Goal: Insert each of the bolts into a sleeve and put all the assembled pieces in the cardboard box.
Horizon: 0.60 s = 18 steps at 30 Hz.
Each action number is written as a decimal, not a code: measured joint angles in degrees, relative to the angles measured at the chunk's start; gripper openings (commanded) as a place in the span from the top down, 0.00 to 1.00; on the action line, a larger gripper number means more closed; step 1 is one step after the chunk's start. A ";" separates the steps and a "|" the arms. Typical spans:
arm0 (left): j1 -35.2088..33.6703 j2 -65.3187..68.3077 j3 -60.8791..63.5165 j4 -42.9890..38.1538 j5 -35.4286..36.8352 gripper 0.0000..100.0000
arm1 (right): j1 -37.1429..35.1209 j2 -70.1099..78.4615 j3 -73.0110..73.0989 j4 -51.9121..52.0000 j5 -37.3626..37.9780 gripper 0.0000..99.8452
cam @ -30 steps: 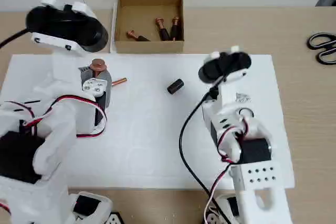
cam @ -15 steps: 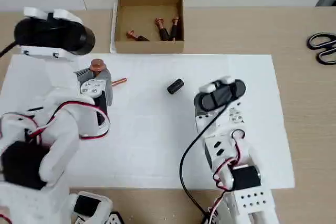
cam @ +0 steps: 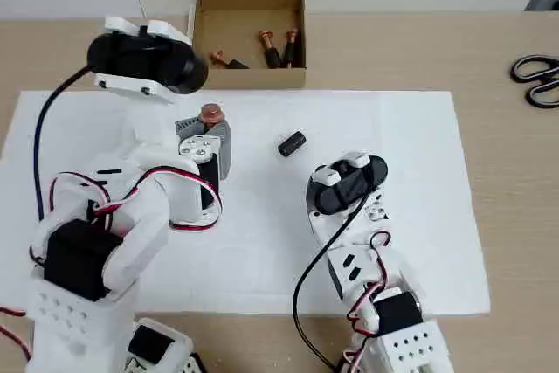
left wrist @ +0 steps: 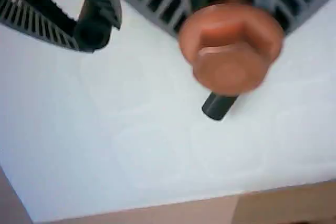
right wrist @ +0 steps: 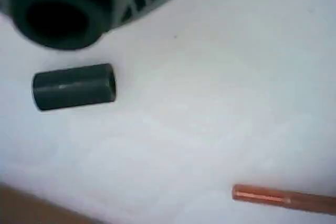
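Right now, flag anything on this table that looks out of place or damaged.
Nothing looks spilled or damaged. The one stray item is the scissors at the far right edge of the table, off the white sheet and unrelated to the assembly. The black sleeve lies loose on its side on the sheet.

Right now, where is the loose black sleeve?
In the high view the sleeve lies on the white sheet, near the cardboard box, right of the held bolt.

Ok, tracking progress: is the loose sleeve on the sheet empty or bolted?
Empty: the sleeve lies alone on its side, nothing protruding from either end.
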 measured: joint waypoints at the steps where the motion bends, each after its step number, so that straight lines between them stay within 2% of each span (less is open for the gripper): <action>1: 0.00 0.00 0.18 -0.44 -0.09 0.99 | -0.18 -0.62 0.18 0.00 -1.32 1.00; 4: 0.88 -2.29 0.44 -1.41 -1.23 0.99 | -0.18 -2.55 0.18 0.00 -4.84 1.00; 8: 2.29 -9.32 2.81 -4.04 -1.93 0.99 | -1.14 -4.75 1.49 0.00 -5.63 1.00; 13: 2.55 -15.21 13.01 -9.67 -4.40 0.99 | -6.42 -6.95 4.04 0.00 -5.89 1.00; 18: 2.55 -18.64 22.07 -16.53 -4.66 0.99 | -7.47 -8.62 4.22 0.00 -5.89 1.00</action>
